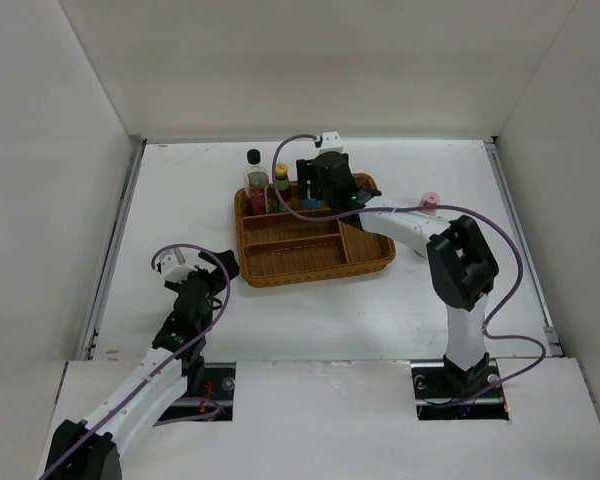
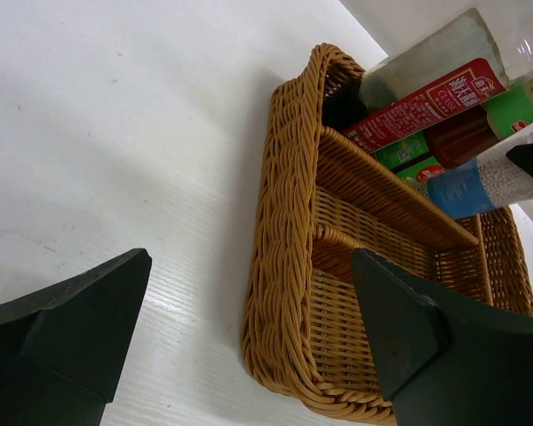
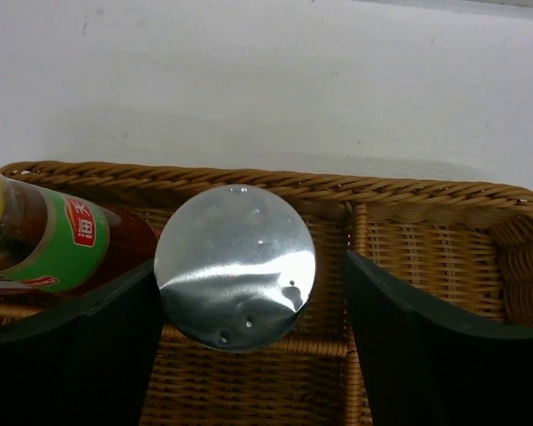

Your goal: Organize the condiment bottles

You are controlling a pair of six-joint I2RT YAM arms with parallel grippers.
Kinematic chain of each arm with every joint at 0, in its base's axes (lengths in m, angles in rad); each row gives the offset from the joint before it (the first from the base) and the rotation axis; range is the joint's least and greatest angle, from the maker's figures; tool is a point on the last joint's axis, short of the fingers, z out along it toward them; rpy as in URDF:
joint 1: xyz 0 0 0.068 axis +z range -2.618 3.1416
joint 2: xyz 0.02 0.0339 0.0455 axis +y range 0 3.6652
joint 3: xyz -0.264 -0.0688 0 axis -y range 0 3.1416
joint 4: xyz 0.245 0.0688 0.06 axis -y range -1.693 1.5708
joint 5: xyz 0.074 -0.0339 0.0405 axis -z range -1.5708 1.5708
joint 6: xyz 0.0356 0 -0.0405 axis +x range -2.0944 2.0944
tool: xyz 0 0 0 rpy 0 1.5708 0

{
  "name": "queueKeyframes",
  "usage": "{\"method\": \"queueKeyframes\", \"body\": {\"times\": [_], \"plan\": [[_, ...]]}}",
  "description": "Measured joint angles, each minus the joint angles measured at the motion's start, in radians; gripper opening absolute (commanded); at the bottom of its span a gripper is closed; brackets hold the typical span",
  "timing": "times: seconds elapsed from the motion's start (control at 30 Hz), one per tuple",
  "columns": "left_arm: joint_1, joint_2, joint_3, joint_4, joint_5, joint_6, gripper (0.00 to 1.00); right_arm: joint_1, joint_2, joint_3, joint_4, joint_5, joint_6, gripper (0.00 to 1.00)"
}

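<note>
Left gripper [image 2: 249,328] hangs wide open over the white table [image 2: 115,133], near the brown wicker tray [image 2: 284,266]; farther out, right gripper [image 3: 249,288] straddles the white, blue-labelled shaker with shiny metal lid [image 3: 235,257] in the tray's back row, fingers parted, gap on its right. Likely light, rigid, slick: pinch the body below the lid. Just left stands a dark, green-labelled bottle [image 3: 71,244]

Left wrist view: on the red label of the clear bottle [image 2: 431,89] we read "CLASS" in small white capitals, the rest unclear. Beside it are larger white Chinese characters we cannot make out. Blue label of the white bottle [image 2: 480,182]: no legible print. Right wrist view: the dark bottle [image 3: 62,240] has a green label whose red patch bears white characters, unreadable. Top view: nothing legible.
</note>
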Motion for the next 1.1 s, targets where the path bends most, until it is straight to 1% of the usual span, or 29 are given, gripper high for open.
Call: {"method": "queueKeyframes", "body": {"times": [0.13,0.23,0.3,0.4,0.47,0.53,0.63,0.7,0.8,0.93,1.1], "plan": [[0.002,0.0,0.0,0.0,0.0,0.0,1.0,0.003,-0.051,-0.013,0.001,0.004,0.004,0.89],[0.005,0.004,0.0,0.001,0.003,0.0,1.0,0.004,-0.151,-0.064,0.0,0.014,0.005,0.9],[0.005,0.005,0.0,0.001,0.004,0.0,1.0,0.004,-0.263,-0.142,0.007,0.034,0.007,0.91],[0.005,0.005,0.0,0.001,0.006,0.0,1.0,-0.01,-0.484,-0.304,0.015,0.085,0.009,0.94],[0.005,0.005,0.0,0.001,0.007,0.0,1.0,-0.047,-0.632,-0.418,0.021,0.128,0.018,0.96],[0.005,0.005,0.0,0.001,0.007,0.0,1.0,-0.119,-0.755,-0.517,0.012,0.181,0.035,0.97],[0.005,0.005,0.0,0.002,0.007,0.0,1.0,-0.251,-0.859,-0.637,-0.025,0.254,0.079,0.98],[0.005,0.005,0.0,0.002,0.007,0.0,1.0,-0.304,-0.864,-0.692,-0.061,0.274,0.107,0.99],[0.004,0.005,0.0,0.006,0.007,0.0,1.0,-0.324,-0.815,-0.737,-0.114,0.272,0.139,1.0],[0.004,0.006,0.0,0.008,0.007,0.0,1.0,-0.338,-0.728,-0.745,-0.141,0.261,0.166,0.99],[0.005,0.005,0.0,0.008,0.007,0.0,1.0,-0.372,-0.675,-0.745,-0.139,0.258,0.196,0.97]]}}
